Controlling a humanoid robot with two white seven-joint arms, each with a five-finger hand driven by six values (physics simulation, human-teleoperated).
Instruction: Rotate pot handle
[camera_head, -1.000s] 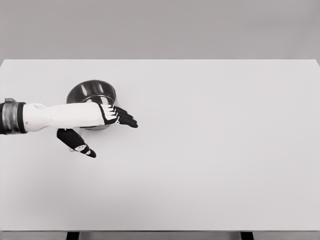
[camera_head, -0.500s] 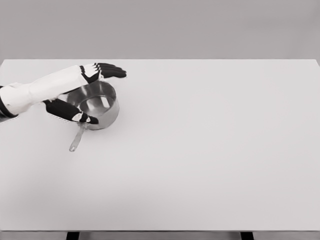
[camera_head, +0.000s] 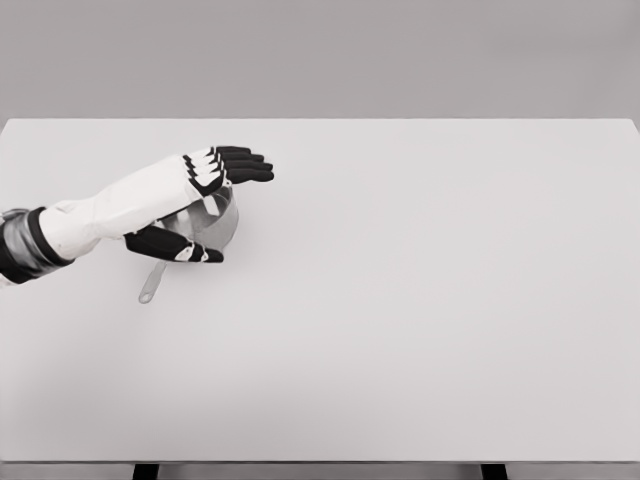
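A shiny steel pot (camera_head: 218, 222) stands on the white table (camera_head: 420, 300) at the left, mostly covered by my left hand (camera_head: 215, 205). Its thin metal handle (camera_head: 152, 283) points toward the front left and lies on the table. The hand hovers over the pot with four black fingers (camera_head: 243, 165) stretched flat past the far rim and the thumb (camera_head: 185, 248) reaching across the near side above the handle's root. The hand is open and holds nothing. Whether it touches the pot I cannot tell.
The left forearm (camera_head: 100, 215) enters from the left edge with a grey cuff. The table's far edge runs along the top, its front edge along the bottom.
The left hand has shifted slightly right and nearer, now covering most of the pot. One second ago it lay lower, over the pot's near side and handle. The pot has stayed put.
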